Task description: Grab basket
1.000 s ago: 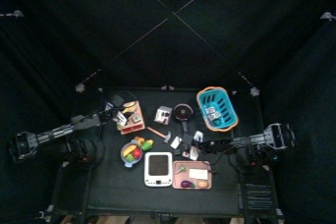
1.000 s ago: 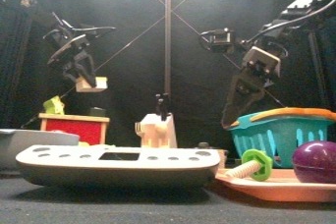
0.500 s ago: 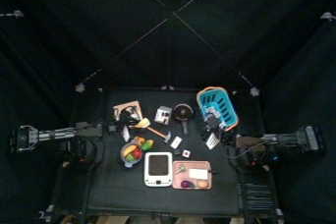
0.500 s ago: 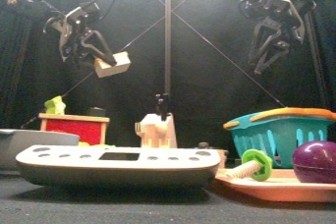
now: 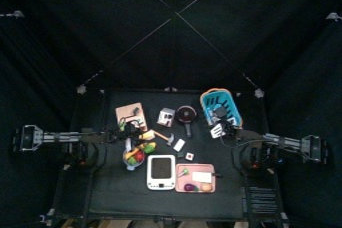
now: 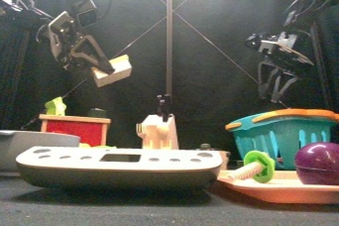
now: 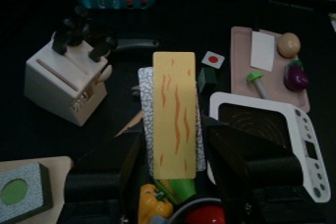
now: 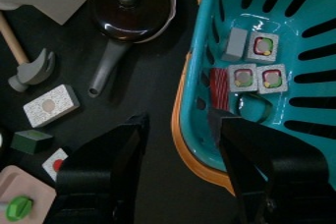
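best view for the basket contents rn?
Right wrist view: it looks straight into the basket and shows small square packets on its floor. The top view shows the basket too small for contents; the front view shows only its slatted side and rim; the left wrist view catches just an edge.

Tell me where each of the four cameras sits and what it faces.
Top: overhead, straight down on the black table; both arms show.
Front: table's edge, level; blue oval slatted plastic basket behind the tray.
Left wrist: above its left gripper, shut on a yellow sponge block.
Right wrist: right gripper open over the basket's rim.
All share the basket.
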You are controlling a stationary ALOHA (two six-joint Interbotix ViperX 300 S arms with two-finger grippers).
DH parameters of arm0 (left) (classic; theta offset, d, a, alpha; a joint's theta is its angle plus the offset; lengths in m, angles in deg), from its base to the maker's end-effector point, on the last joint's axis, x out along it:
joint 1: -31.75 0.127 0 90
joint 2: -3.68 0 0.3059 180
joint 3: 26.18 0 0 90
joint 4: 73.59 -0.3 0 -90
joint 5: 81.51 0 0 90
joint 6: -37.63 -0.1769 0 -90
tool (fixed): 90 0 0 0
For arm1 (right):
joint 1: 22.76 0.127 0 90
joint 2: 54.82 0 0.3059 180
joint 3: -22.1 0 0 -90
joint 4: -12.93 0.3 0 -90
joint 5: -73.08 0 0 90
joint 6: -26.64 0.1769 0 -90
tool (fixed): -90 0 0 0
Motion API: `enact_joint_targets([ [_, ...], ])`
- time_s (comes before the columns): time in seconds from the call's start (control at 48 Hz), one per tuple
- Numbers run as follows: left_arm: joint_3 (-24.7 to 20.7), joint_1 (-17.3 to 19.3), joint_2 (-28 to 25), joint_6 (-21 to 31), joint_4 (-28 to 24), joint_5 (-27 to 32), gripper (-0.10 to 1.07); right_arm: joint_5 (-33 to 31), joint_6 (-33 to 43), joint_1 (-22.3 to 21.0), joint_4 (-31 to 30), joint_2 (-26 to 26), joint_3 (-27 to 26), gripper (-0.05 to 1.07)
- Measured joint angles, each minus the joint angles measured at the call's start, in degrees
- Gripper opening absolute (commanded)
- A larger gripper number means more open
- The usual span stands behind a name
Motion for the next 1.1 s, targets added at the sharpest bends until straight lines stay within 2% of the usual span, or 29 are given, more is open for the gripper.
enact_joint_targets([
  [0.271,1.14,0.0,-0.79,-0.79,-0.35,-3.43,0.7,0.09,0.0,-2.11,0.09,-3.69,-0.09,0.85],
  [0.875,1.67,-0.09,-0.79,-1.85,-0.44,-3.43,0.7,4.92,-0.18,-5.36,-1.23,-11.78,0.18,0.83],
  [1.104,2.02,-0.09,-0.79,-1.85,-0.44,-3.52,0.7,4.92,-0.18,-5.54,-1.67,-12.66,0.26,0.83],
])
